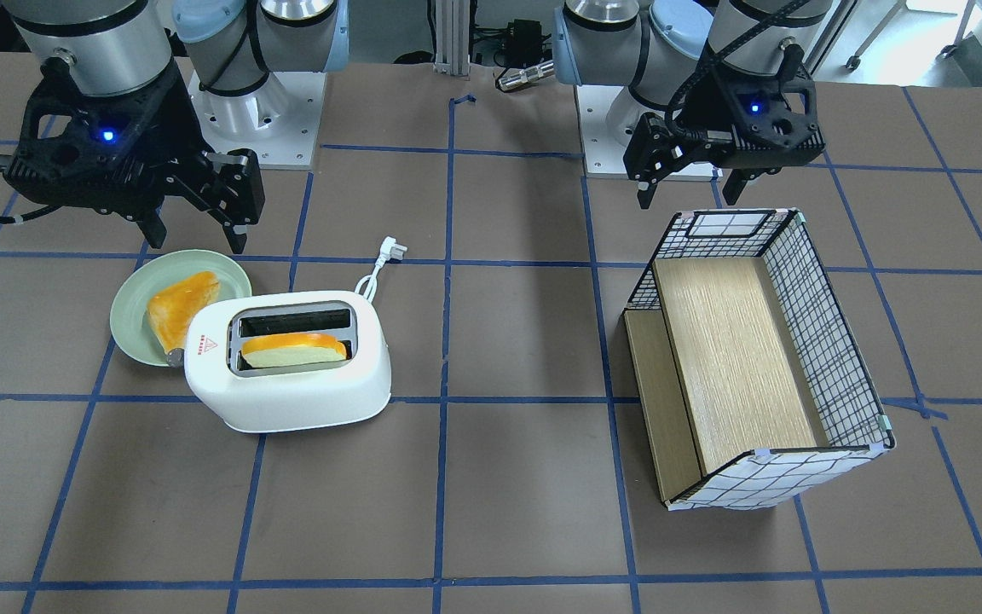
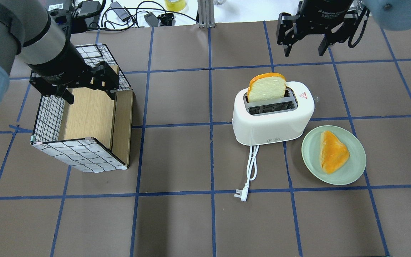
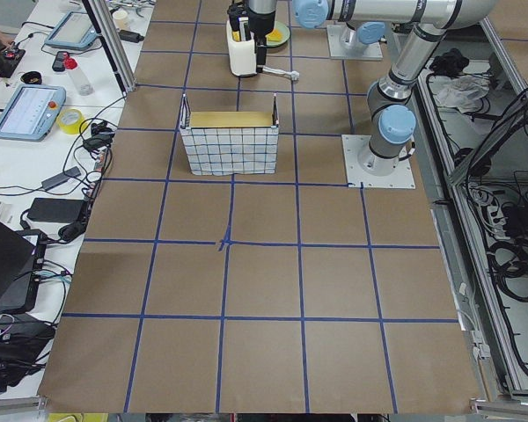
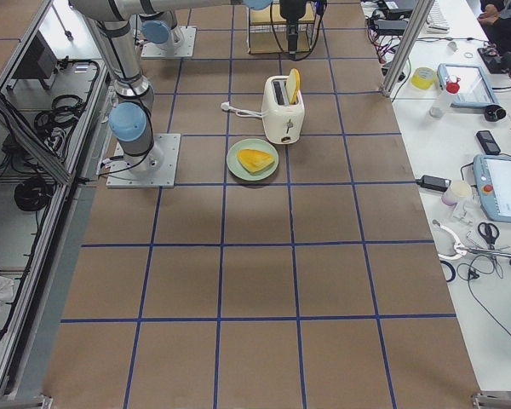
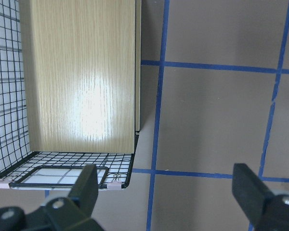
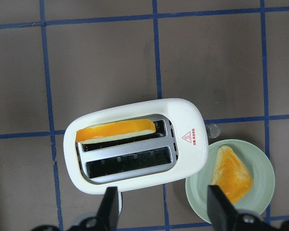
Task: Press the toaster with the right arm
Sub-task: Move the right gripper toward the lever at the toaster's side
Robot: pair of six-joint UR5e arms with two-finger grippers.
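First, from the front, the toaster [image 1: 286, 375] sat on the desk [image 1: 508, 477] between eight and nine o'clock of centre, just beside a green plate [image 1: 126, 322]; the right end effector [image 1: 197, 232] hung spread and empty at eleven. Overhead, a bread slice [image 2: 267, 87] stood in it on the twelve-o'clock side. From the right wrist, a small knob [image 6: 212, 129] showed at its three-o'clock end. Probably light, slick plastic: press straight down there, lest it skid.
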